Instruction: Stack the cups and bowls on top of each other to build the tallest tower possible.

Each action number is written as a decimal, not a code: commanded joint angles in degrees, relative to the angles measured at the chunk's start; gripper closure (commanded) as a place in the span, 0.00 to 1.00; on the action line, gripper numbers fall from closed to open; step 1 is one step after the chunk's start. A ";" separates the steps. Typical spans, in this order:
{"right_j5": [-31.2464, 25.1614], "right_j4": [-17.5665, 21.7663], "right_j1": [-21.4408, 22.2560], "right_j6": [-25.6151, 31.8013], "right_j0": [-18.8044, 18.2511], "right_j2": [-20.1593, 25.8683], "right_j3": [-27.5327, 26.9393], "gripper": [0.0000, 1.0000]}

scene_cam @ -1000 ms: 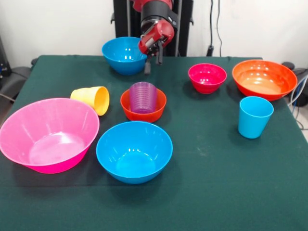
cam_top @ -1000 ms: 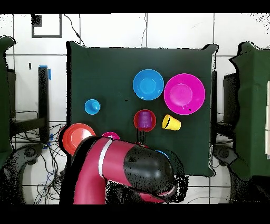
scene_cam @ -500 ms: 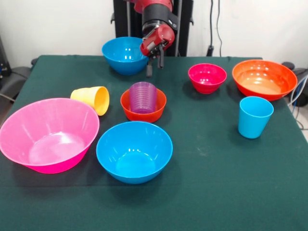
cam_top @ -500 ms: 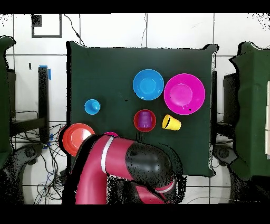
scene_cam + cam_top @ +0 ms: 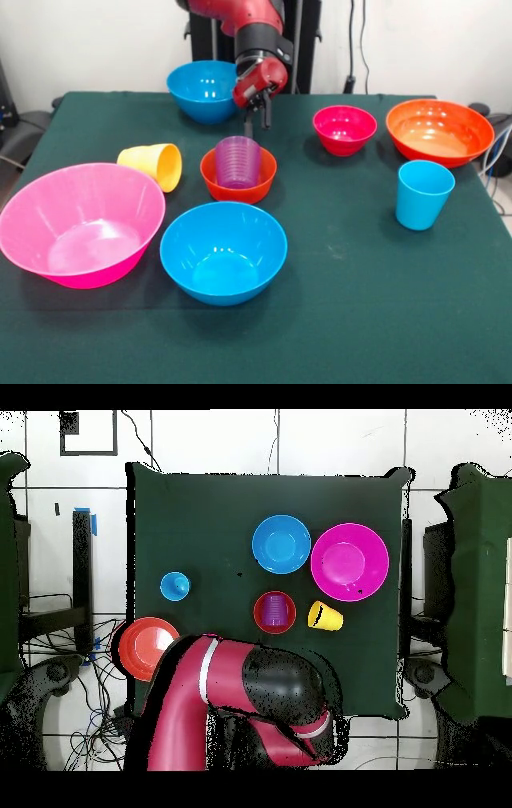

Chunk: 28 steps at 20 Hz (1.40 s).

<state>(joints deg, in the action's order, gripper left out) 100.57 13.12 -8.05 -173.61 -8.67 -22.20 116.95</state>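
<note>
The arm (image 5: 232, 16) is reaching down at 12 o'clock of the table (image 5: 344, 320), and its gripper (image 5: 256, 120) is hanging just behind the purple ribbed cup (image 5: 238, 161); the two dark fingers are pointing downward with a narrow gap between them and nothing held. No tower is standing yet; the purple cup is lying on its side inside the small orange-red bowl (image 5: 238, 186) near table centre, which I judge to be the step in hand. To do it well, the gripper should be coming forward at a slant to the cup's rim, pinching one wall lightly, since thin plastic is likely to flex or slip.

Largest to smallest: the big pink bowl (image 5: 78, 220) at 8 o'clock, glossy, deep, flared; the wide orange bowl (image 5: 439, 130) at 2 o'clock, shallow; two medium blue bowls, one (image 5: 223, 250) at 6 o'clock of centre, one (image 5: 202, 90) at 11 o'clock beside the arm; the small magenta bowl (image 5: 344, 128) at 1 o'clock; the light blue cup (image 5: 423, 194) upright at 3 o'clock; the yellow cup (image 5: 152, 165) lying on its side at 9 o'clock, mouth facing right.
</note>
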 commanded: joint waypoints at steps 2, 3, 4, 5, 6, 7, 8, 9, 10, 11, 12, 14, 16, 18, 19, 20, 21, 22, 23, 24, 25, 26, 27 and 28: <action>-2.77 -3.18 -6.50 -2.30 -1.45 7.18 -10.52 0.00; -2.63 -3.50 -6.36 -2.21 -1.54 7.20 -10.69 0.00; -2.69 -3.77 -6.17 -2.13 -1.62 7.22 -10.82 0.00; -2.84 -3.88 -6.13 -2.08 -1.67 7.33 -11.30 0.00; -3.19 -3.95 -6.25 -2.03 -1.70 7.47 -11.95 0.00; -3.56 -3.95 -6.43 -2.00 -1.72 7.65 -12.68 0.00; -4.01 -3.85 -6.48 -2.00 -1.71 7.81 -13.33 0.00; -4.73 -3.59 -6.41 -2.06 -1.68 7.92 -13.91 0.00; -5.33 -3.44 -6.13 -2.08 -1.62 7.99 -14.14 0.00; -5.86 -3.21 -5.71 -2.16 -1.63 7.99 -14.19 0.00; -6.62 -2.88 -5.18 -2.29 -1.52 8.01 -14.16 0.00; -7.72 -2.52 -3.78 -2.40 -1.35 7.89 -13.60 0.00; -8.97 -2.12 -2.13 -2.58 -1.14 7.66 -12.75 0.00; -10.40 -1.48 -0.25 -2.82 -0.91 7.32 -11.87 0.00; -11.13 -1.16 0.69 -2.94 -0.80 7.13 -11.44 0.00; -11.76 -0.94 1.48 -3.06 -0.73 7.01 -11.05 0.00; -12.47 -0.64 2.22 -3.21 -0.61 6.95 -10.85 0.00; -12.89 -0.50 2.79 -3.25 -0.55 6.92 -10.67 0.00; -13.34 -0.50 3.24 -3.24 -0.50 6.95 -10.55 0.00; -13.62 -0.46 3.36 -3.24 -0.48 7.08 -10.78 0.00; -13.87 -0.64 3.06 -3.15 -0.52 7.36 -11.31 0.00; -13.96 -0.89 2.60 -3.10 -0.63 7.72 -12.05 0.00; -14.15 -1.03 2.01 -3.04 -0.71 8.10 -13.06 0.00; -14.29 -1.42 1.28 -2.86 -0.83 8.46 -14.19 0.00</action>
<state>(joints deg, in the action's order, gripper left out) 97.42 13.14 -6.35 -173.61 -10.15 -21.20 112.51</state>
